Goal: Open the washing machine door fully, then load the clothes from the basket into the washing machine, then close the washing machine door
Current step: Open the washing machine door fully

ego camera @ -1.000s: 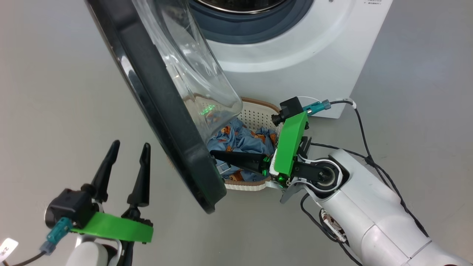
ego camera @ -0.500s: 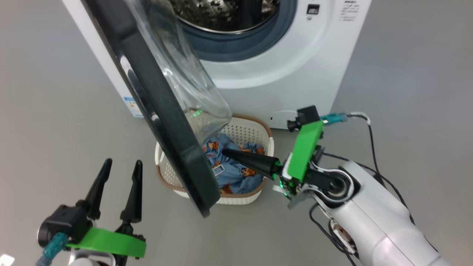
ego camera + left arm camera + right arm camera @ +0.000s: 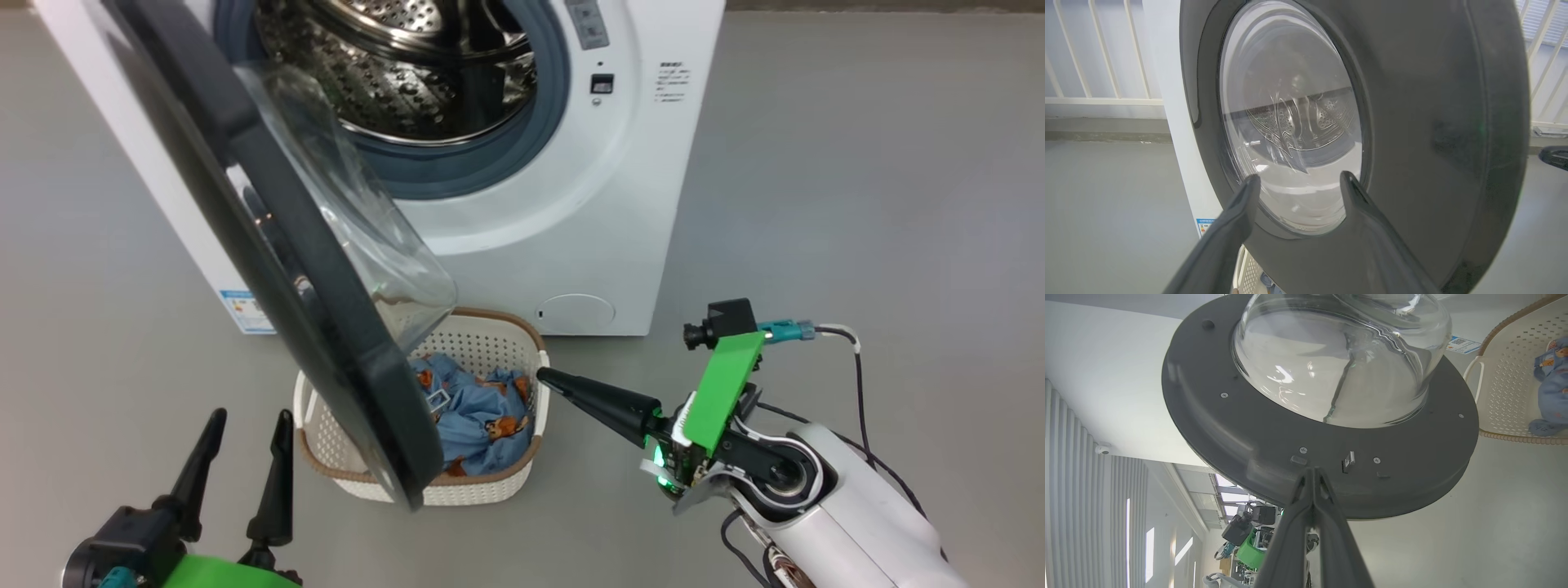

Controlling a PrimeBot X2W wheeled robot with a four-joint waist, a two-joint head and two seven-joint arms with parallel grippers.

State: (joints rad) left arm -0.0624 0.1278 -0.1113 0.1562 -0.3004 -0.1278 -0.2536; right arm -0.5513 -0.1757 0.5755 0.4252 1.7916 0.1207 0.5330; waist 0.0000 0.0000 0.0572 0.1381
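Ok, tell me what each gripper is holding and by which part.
Nothing is held. The left gripper stands open and empty, facing the outer side of the washing machine door; the right gripper is shut with nothing between its fingers.

My left gripper (image 3: 250,418) sits at the lower left of the head view with its two dark fingers (image 3: 275,474) pointing up and standing well apart, and the left wrist view confirms that the jaws are wide open. My right gripper (image 3: 545,376) is closed completely, its fingers (image 3: 1295,524) pressed together along their length into one dark point, which in the head view aims to the left and a little upward. The pale right forearm (image 3: 857,531) rises from the lower right corner, and on its wrist I see the green bracket (image 3: 725,390) tilted, with the small black camera (image 3: 718,322) on its top end.
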